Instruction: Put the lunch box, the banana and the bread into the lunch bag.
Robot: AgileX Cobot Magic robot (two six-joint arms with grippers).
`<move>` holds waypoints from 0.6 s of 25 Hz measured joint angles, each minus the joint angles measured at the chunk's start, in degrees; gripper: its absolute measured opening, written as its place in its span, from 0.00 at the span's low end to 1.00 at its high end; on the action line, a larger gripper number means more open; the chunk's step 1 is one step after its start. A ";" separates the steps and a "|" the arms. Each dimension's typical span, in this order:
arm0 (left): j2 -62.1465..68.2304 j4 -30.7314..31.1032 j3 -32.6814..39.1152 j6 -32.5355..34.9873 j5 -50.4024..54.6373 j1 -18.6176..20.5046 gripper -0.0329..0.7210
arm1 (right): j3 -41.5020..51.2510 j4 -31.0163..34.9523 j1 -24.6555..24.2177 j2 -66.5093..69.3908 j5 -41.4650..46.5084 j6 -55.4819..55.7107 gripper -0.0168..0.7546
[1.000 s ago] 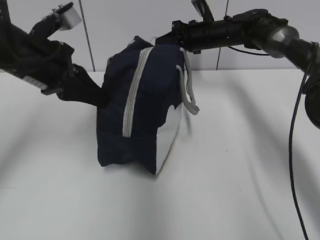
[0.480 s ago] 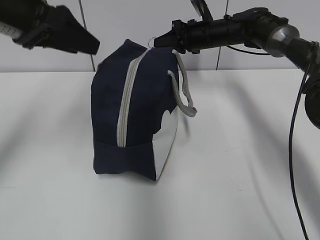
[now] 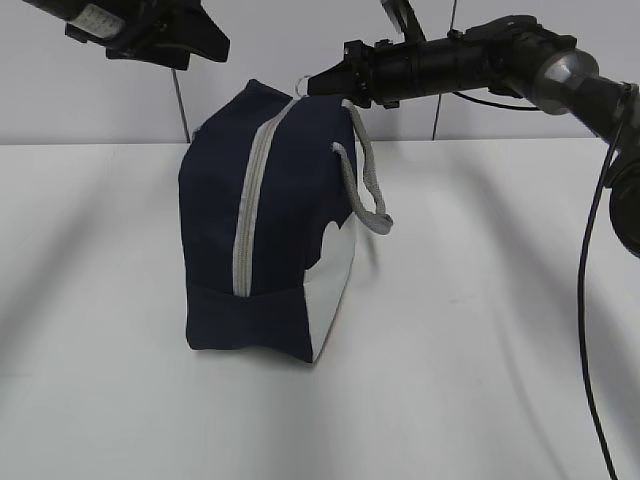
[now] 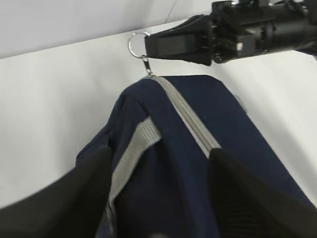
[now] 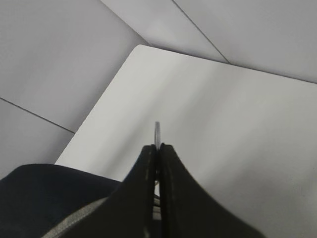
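Note:
The navy lunch bag [image 3: 275, 240] stands on the white table with its grey zipper [image 3: 248, 210] shut. My right gripper [image 3: 312, 84] is shut on the metal ring pull [image 3: 300, 81] at the bag's top far end. The ring also shows in the left wrist view [image 4: 136, 44] and between the right gripper's [image 5: 157, 148] closed fingers in the right wrist view [image 5: 157, 130]. My left gripper [image 3: 205, 40] hangs open and empty above the bag [image 4: 173, 163]; its fingers [image 4: 64, 198] frame the bag's top. The lunch box, banana and bread are out of view.
A grey strap handle [image 3: 372, 195] hangs down the bag's right side. The white table [image 3: 480, 330] spreads around the bag, with a panelled grey wall [image 3: 90, 100] behind it.
My left gripper has lifted from the bag's left side to high above it. The bag has straightened up. The right gripper keeps hold of the ring pull.

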 joint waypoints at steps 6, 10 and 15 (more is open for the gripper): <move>9.90 0.41 -10.00 -1.49 3.69 -0.58 0.61 | 0.00 0.00 0.00 0.00 0.00 0.14 0.00; 13.39 0.41 -13.56 -1.86 4.71 -1.34 0.61 | 0.00 0.00 0.00 0.00 0.00 0.14 0.00; 15.61 0.41 -15.17 -2.02 4.71 -1.93 0.58 | 0.00 0.00 0.00 0.00 -0.02 0.14 0.00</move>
